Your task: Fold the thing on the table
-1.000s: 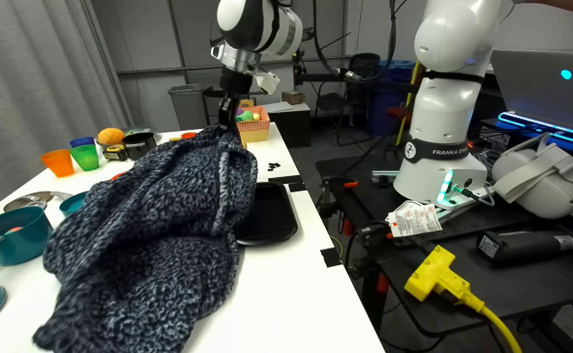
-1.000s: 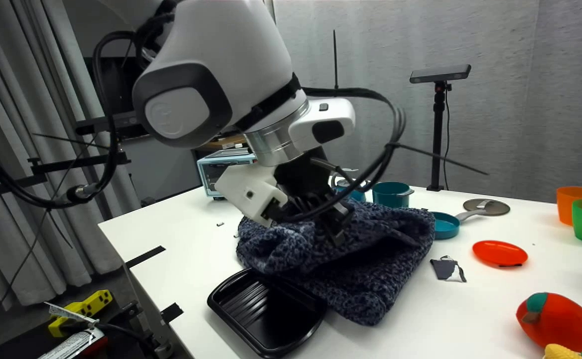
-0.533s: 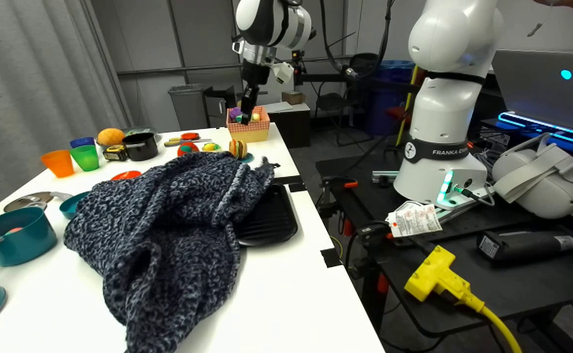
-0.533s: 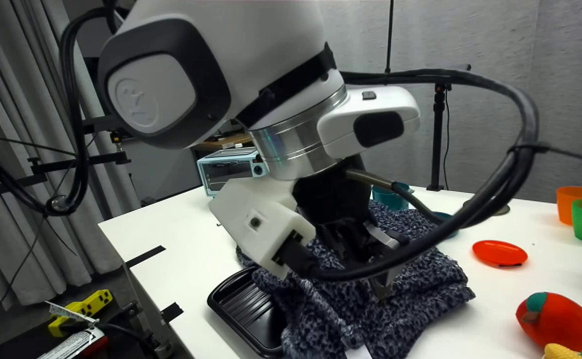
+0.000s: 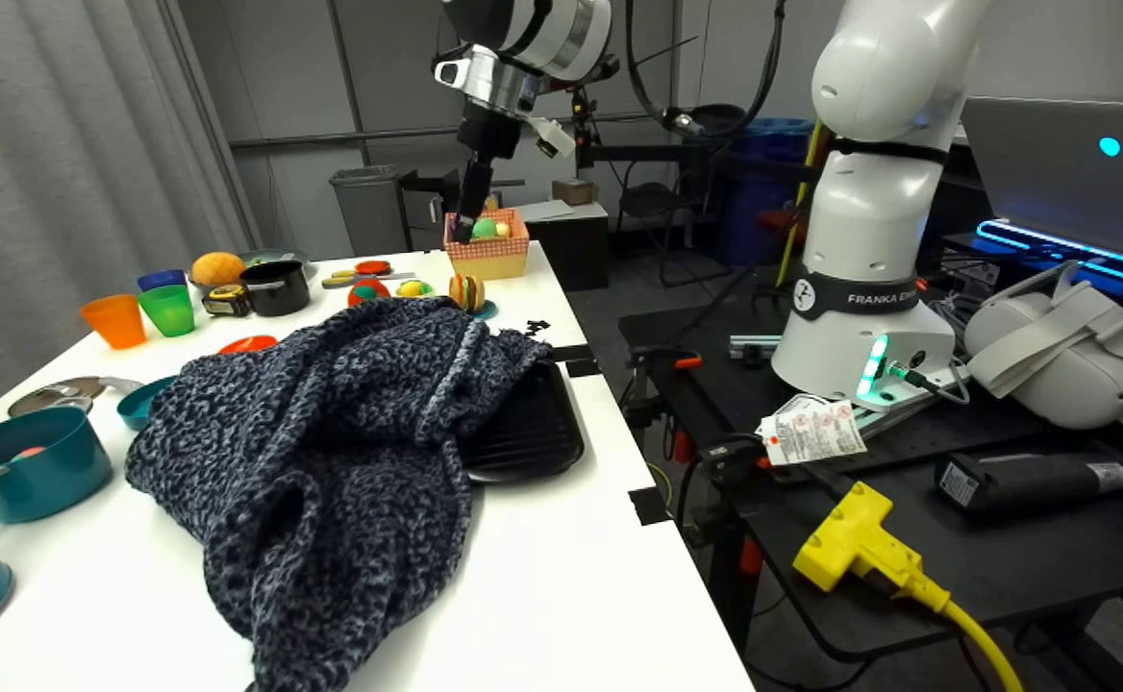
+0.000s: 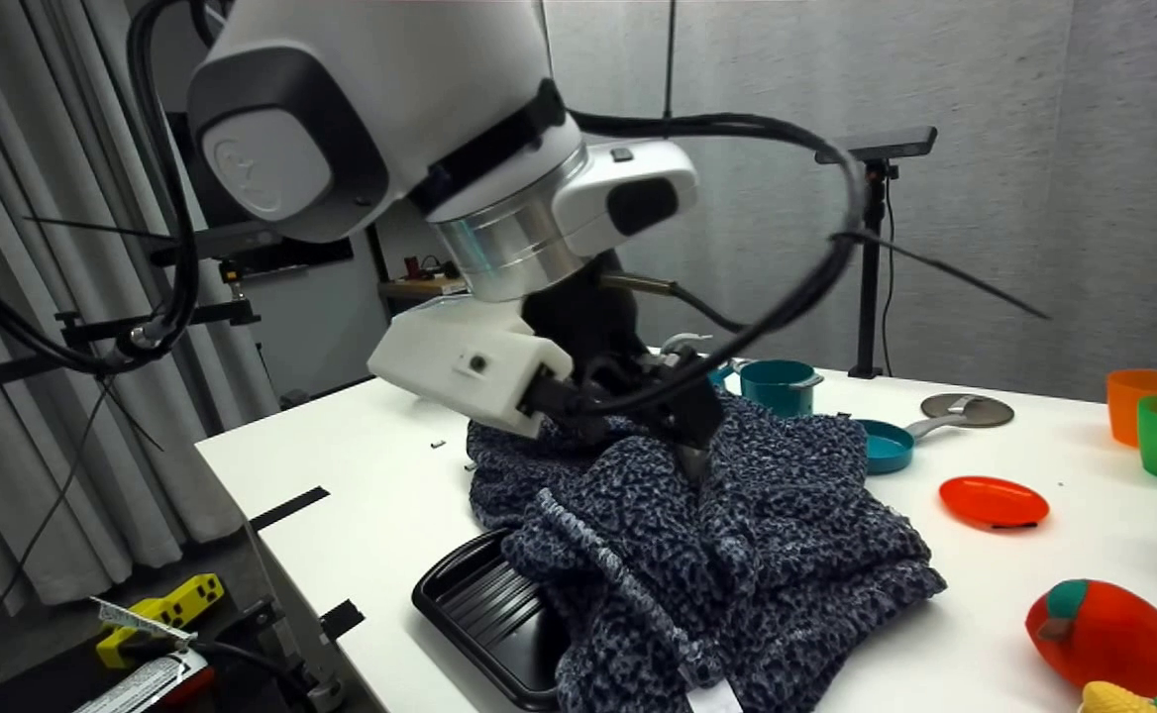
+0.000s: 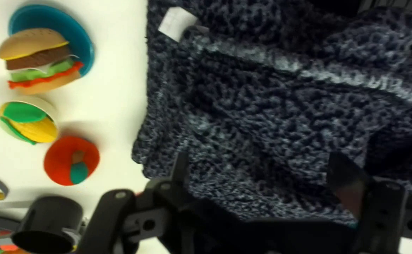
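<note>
White surface (image 5: 561, 577), grey curtain (image 5: 52, 173) beyond. Fingers (image 7: 343, 173) apart, empty, above the cloth (image 7: 297, 116) heaped on that surface. Should handle soft, limp, light, not slippery; pinch the pale ridge (image 7: 283, 62) by the tag (image 7: 174, 24), 11 o'clock in wrist view. Navy-black, grey-flecked, overlapping the tray (image 6: 499, 599) toward 8 o'clock in an exterior view.

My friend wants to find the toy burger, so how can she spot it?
In the wrist view, find the big dark speckled cloth on the white table. Left of it, near the top, the toy burger partly covers a teal dish. Unlike the neighbouring yellow-and-green corn and round red toy, it is banded in tan, brown, green and red.
</note>
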Motion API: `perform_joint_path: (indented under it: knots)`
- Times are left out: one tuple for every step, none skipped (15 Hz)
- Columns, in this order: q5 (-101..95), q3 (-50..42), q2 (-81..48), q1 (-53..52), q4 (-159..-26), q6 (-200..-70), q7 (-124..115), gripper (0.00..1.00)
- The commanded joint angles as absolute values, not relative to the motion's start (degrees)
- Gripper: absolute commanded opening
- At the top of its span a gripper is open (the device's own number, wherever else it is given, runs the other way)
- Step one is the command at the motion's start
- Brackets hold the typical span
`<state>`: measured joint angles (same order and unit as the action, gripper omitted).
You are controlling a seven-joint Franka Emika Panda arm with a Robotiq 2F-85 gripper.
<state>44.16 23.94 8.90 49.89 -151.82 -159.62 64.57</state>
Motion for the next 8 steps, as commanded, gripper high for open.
perform_joint_path:
  knots:
    - [48.9, 29.4, 17.9, 42.9, -159.1, -160.7, 62.9, 1.00]
    - [49.6, 31.5, 18.4, 40.5, -159.5, -160.6, 62.0, 1.00]
    - [49.0, 34.3, 18.7, 38.7, -159.9, -161.0, 59.6, 1.00]
    - [47.9, 37.4, 17.3, 37.4, -158.7, -161.7, 57.4, 1.00]
    - [46.7, 40.9, 16.3, 36.5, -157.5, -162.4, 54.5, 1.00]
    - [46.7, 43.4, 16.5, 34.3, -157.2, -163.0, 52.2, 1.00]
    - [44.0, 47.8, 15.8, 34.7, -156.3, -165.0, 47.1, 1.00]
    - [42.6, 50.9, 14.0, 35.0, -154.5, -167.4, 43.9, 1.00]
